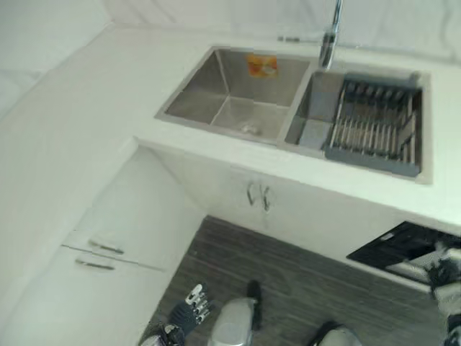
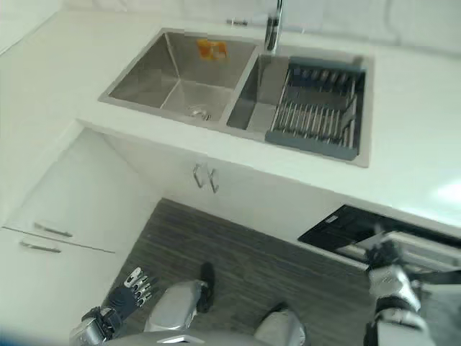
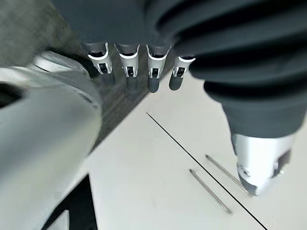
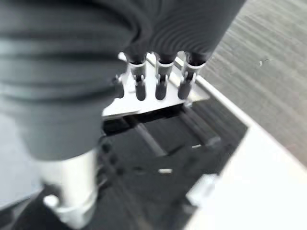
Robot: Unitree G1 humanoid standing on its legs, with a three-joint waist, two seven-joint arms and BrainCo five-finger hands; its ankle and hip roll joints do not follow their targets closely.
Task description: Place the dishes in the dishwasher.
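The dishwasher (image 1: 392, 249) stands partly open under the counter at the lower right, its dark inside (image 4: 158, 148) showing behind a silver door edge (image 4: 144, 103). My right hand (image 2: 385, 263) is at that edge, its straight fingers (image 4: 160, 81) moving in front of the silver strip and holding nothing. My left hand (image 1: 191, 306) hangs low at the bottom left beside the white drawers, fingers (image 3: 129, 62) straight and empty. A grey ribbed dish rack (image 1: 374, 122) sits in the right basin of the steel sink (image 1: 238, 90).
A tap (image 1: 330, 36) rises behind the sink. White cupboard doors with small handles (image 1: 258, 194) run below the counter. At the left, white drawers carry two slim bar handles (image 3: 211, 191). Dark wood-look floor (image 1: 288, 281) lies between the units.
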